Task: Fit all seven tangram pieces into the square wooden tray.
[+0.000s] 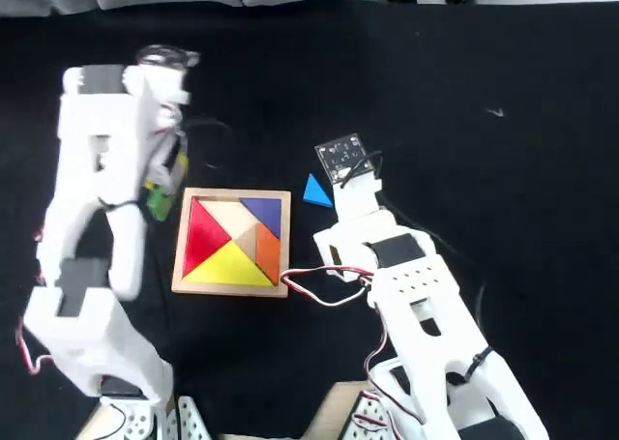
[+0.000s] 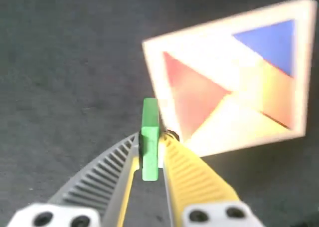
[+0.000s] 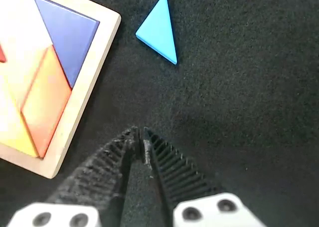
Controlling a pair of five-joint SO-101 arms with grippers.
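Left arm (image 1: 92,169): I stand raised and folded over at the top, wrist turned downward. My left end effector (image 2: 151,142) is clamped on a green piece (image 2: 149,114), held on edge between the two fingers. Right arm (image 1: 416,295): I reach forward, low. My right end effector (image 3: 140,135) is closed, its fingertips meeting.

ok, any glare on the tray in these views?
Left wrist view: glare blows out the pale middle of the tray, seams lost there; green piece evenly lit. Right wrist view: pale pieces wash out, light-blue triangle fine. High view: no glare.
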